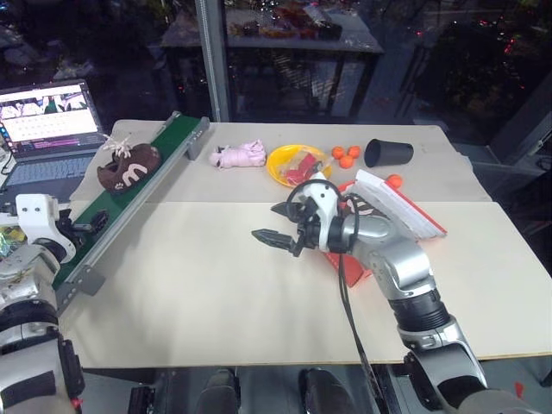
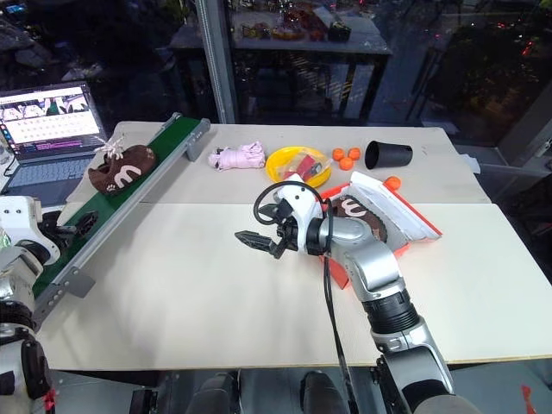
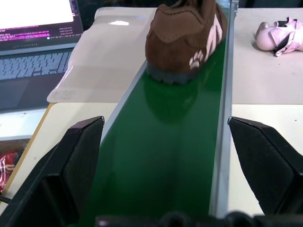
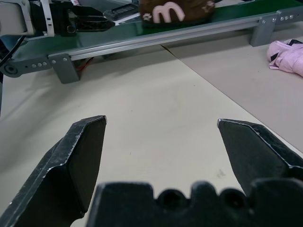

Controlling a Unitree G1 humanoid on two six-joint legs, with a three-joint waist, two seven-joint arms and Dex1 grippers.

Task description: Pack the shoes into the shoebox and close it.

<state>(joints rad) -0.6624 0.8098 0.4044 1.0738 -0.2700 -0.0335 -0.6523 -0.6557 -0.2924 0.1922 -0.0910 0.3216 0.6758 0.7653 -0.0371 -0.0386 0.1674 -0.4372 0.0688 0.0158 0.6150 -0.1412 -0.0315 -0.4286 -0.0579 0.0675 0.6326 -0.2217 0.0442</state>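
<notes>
- Two brown shoes in scene: one shoe on belt at approx 10 o'clock of the table, sitting on the green conveyor, white "m" mark facing the table centre, pale laces on top.
- 2nd shoe in box lies inside the shoebox, approx 2 o'clock of table centre; only its "m" side shows past the right arm.
- Shoebox is red, lid up & tilted, white inside; not closed.
- Left gripper at approx 9 o'clock, over the near end of the conveyor, fingers spread wide w/ nothing between them; left wrist view looks along the belt at the shoe, well apart from the fingertips.
- Right gripper near table centre, just left of the shoebox, pointing toward 9 o'clock; fingers wide apart, empty, above bare tabletop.
- Pink plush toy, yellow bowl, orange balls & black cup in a row at approx 12–1 o'clock.
- Laptop at far 10 o'clock, beyond the conveyor, screen lit.
</notes>
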